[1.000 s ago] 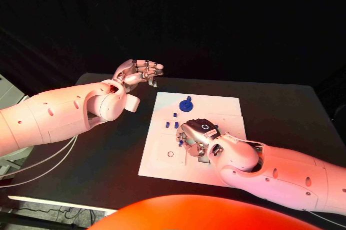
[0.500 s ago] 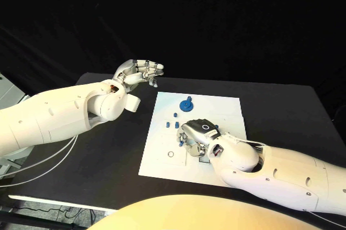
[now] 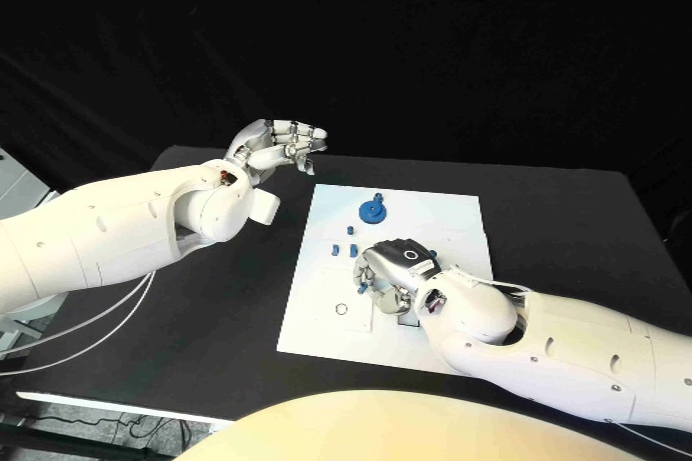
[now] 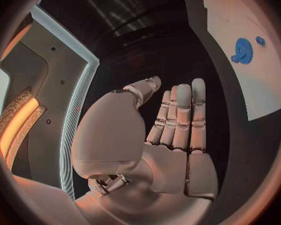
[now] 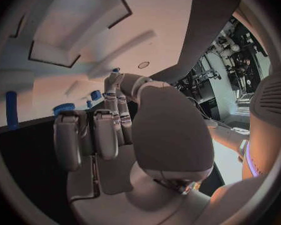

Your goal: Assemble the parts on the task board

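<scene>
Right robot hand (image 3: 397, 273) lies over the middle of the task board (image 3: 433, 221); the board area beneath it is hidden, and whether its fingertips touch or hold a part cannot be told. Small blue parts (image 3: 343, 249) beside it are too small to make out in shape. In the left wrist view the board (image 4: 256, 60) is cut off at the circle's rim. Blue gear (image 5: 63, 108) is clear of the fingers (image 5: 106, 130) there.

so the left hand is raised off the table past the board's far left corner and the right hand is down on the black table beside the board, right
Not quite. The right hand is held above the white task board itself, over its middle near the small blue parts, not on the black table beside it; the head view shows this. The left hand is indeed raised off the table, past the board's far left corner.
</scene>
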Controlling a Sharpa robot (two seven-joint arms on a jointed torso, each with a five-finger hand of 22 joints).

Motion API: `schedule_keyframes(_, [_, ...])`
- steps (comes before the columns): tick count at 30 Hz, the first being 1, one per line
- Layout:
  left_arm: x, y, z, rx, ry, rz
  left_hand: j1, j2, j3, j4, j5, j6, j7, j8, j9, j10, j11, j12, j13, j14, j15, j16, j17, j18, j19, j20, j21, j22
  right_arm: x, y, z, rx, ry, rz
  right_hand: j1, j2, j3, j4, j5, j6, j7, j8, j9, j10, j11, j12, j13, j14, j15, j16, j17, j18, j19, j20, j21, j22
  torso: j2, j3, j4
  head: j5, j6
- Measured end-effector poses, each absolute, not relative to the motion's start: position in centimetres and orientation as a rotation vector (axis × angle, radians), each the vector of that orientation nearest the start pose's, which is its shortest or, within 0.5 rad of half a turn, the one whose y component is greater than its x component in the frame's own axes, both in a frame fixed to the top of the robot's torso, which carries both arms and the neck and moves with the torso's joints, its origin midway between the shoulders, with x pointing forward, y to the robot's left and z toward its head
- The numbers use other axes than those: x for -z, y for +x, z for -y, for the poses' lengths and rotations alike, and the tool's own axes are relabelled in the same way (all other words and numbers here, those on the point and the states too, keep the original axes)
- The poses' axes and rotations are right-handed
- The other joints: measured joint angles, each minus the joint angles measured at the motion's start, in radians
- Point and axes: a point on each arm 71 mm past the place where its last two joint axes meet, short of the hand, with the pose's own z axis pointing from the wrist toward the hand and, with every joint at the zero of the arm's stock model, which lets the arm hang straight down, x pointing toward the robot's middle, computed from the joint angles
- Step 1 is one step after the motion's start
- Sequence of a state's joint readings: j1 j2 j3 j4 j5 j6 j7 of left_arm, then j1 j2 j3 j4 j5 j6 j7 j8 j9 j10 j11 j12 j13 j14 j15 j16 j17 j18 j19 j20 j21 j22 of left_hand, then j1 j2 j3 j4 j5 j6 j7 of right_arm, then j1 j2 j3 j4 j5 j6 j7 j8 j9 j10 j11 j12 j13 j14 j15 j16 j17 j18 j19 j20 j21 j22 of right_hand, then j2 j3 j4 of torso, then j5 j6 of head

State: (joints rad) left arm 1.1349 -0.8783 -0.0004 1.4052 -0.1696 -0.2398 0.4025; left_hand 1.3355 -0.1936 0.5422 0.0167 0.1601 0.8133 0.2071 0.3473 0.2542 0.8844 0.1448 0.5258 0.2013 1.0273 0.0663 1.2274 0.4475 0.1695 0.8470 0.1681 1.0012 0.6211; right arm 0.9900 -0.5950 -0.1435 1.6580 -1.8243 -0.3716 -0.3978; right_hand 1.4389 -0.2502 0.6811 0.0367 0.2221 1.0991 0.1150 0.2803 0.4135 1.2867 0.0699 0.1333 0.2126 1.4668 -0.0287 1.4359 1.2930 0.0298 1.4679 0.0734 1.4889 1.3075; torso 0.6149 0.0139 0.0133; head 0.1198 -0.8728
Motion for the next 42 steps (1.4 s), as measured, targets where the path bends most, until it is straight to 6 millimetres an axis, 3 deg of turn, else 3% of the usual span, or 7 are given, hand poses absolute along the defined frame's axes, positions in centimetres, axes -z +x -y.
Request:
schedule_keyframes(33, [20.01,49.98,-26.04,1.433,-0.995,-1.437,0.000,0.000,-0.003,0.003,0.000,0.000,0.000,0.000,-0.001,0.000,0.000,0.004,0.001,0.000,0.000,0.000,0.000,0.000,0.000,0.000,-0.004,-0.001,28.41,37.26,4.78,-0.696,-0.420,-1.737,-0.005,0.005,-0.002,-0.011,-0.002,0.002,0.002,-0.004,-0.001,0.000,0.000,0.000,0.000,0.000,0.000,-0.004,-0.004,0.000,0.000,0.000,-0.004,0.001,0.000,-0.0005,0.0007,-0.001,0.000])
schedule_keyframes(42, [20.01,49.97,-26.07,1.431,-0.995,-1.439,0.000,0.000,-0.003,0.003,0.000,0.000,0.000,0.000,-0.001,0.000,0.000,0.004,0.001,0.000,0.000,0.000,0.000,0.000,0.000,0.000,-0.003,-0.001,28.54,37.24,4.89,-0.692,-0.423,-1.742,-0.029,0.010,-0.008,-0.025,-0.002,-0.038,0.021,-0.033,-0.006,-0.010,-0.012,-0.042,-0.006,-0.002,0.003,-0.004,-0.008,0.000,0.000,0.000,-0.029,0.001,0.000,-0.0005,-0.0007,0.000,0.000])
